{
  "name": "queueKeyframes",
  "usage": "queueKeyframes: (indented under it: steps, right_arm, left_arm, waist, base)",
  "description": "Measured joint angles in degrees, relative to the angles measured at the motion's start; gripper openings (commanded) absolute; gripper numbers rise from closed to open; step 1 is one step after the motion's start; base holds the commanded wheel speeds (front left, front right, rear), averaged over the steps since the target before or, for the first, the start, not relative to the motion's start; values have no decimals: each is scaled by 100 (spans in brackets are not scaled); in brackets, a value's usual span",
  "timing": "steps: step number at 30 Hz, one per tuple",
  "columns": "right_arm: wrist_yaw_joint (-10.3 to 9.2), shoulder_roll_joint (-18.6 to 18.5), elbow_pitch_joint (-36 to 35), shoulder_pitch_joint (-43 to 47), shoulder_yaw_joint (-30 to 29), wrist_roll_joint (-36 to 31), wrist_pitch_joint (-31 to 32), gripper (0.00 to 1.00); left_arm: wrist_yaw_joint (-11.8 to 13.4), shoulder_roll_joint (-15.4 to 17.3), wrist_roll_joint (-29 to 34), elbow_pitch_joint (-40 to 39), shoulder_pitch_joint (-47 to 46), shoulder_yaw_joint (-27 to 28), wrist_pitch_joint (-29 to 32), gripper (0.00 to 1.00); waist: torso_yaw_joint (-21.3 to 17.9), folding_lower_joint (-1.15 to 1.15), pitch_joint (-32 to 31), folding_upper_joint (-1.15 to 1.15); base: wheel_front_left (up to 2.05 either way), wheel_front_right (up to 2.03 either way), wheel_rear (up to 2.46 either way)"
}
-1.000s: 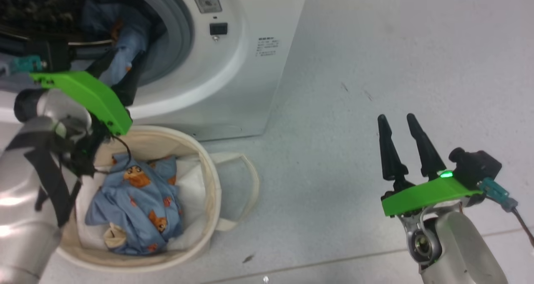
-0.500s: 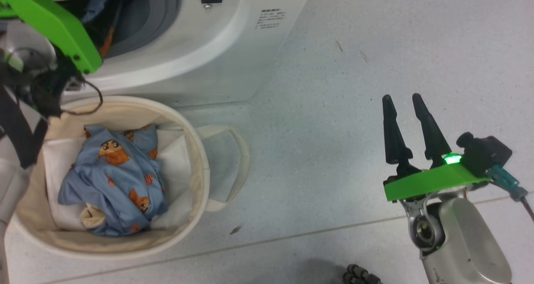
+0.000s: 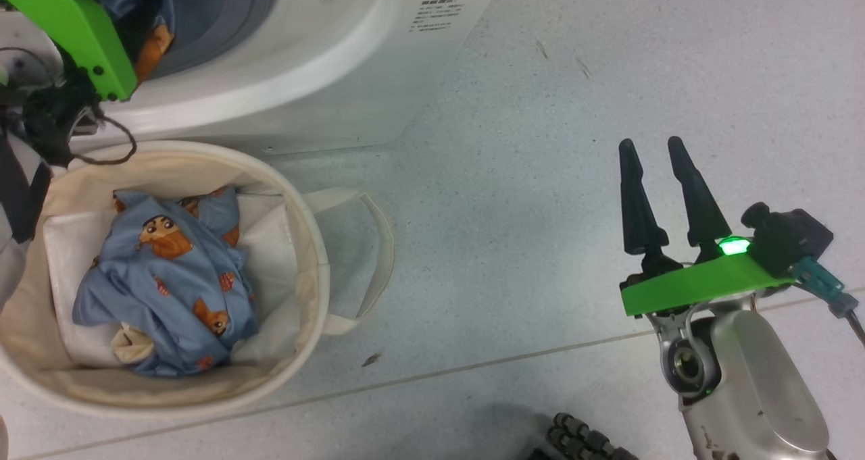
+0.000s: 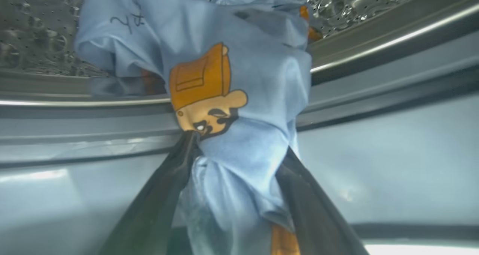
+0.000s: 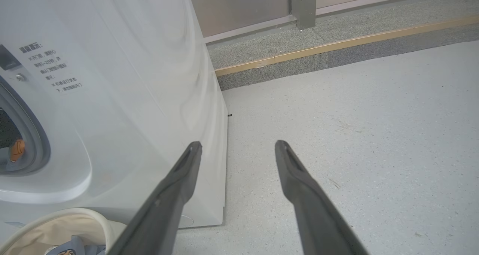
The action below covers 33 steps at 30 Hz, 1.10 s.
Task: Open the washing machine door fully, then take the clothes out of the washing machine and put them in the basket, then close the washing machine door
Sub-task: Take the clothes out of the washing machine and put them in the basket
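Note:
A light blue garment with orange-brown cartoon faces, one of the clothes (image 4: 232, 97), stretches out of the steel drum over the grey rubber ring. My left gripper (image 4: 239, 142) is closing on a bunch of it. In the head view its green wrist mount (image 3: 74, 28) sits at the opening of the white washing machine (image 3: 304, 61), with the same blue cloth (image 3: 145, 14) beside it. More of the clothes (image 3: 169, 277) lie in the cream basket (image 3: 311, 244) below the opening. My right gripper (image 3: 654, 148) hangs open over bare floor, fingers (image 5: 176, 187) apart. The washing machine door is out of view.
A white sheet (image 3: 270, 244) lines the basket under the clothes. A basket handle (image 3: 378, 244) lies on the grey floor toward the right. A raised kerb with a wooden strip (image 5: 336, 45) runs behind the washer. A black ribbed part (image 3: 581, 440) shows at the bottom edge.
The head view has shifted, moving washer and basket up and left in the picture. My left wrist has lowered a little above the basket rim, with blue cloth now at the opening's lip.

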Motion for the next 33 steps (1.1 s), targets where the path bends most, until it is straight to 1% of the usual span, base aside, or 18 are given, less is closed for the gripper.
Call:
queueKeyframes:
  steps: [3, 4, 5, 6, 10, 15, 21, 28, 33]
  right_arm:
    - [0, 0, -1, 0, -3, 0, 0, 100]
    - [0, 0, -1, 0, -3, 0, 0, 100]
    - [0, 0, 0, -1, -2, 0, 0, 100]
    - [0, 0, 0, -1, -2, 0, 0, 100]
    - [0, 0, 5, -2, -3, -1, 0, 100]
    - [0, 0, 44, -1, -9, -4, 0, 100]
    - [0, 0, 169, 4, -1, -15, 0, 100]
    - [0, 0, 336, 80, 36, -20, 0, 100]
    - [0, -1, 494, 335, 41, -40, 0, 100]
  left_arm:
    - [0, -27, -205, -15, -30, -100, -5, 100]
    - [1, -24, -245, -88, -30, -193, -31, 65]
    - [1, -19, -307, -154, -29, -250, -54, 13]
    - [1, -23, -387, -220, -29, -283, -62, 0]
    - [1, -11, -646, -510, -24, -420, -249, 0]
    - [1, 43, -803, -734, 85, -637, -791, 0]
    - [1, 242, -853, -808, 330, -844, -1834, 0]
    - [1, 504, -1031, -1077, 991, -1062, -2854, 0]
    - [1, 682, -933, -1422, 1492, -1163, -3174, 0]
  waist:
    - [9, 0, 4, 0]
    - [24, 0, -2, 0]
    - [32, 0, -7, 0]
    - [42, 0, -14, 0]
    - [90, 0, -67, 0]
    - [167, 0, -206, 0]
    - [262, -1, -510, 0]
    - [412, -1, -1022, 0]
    - [565, -1, -1435, 0]
  base:
    - [0, 0, 0]
    - [0, 0, 0]
    - [0, 0, 0]
    - [0, 0, 0]
    - [0, 0, 0]
    - [0, 0, 0]
    - [0, 0, 0]
    - [0, 0, 0]
    - [0, 0, 0]
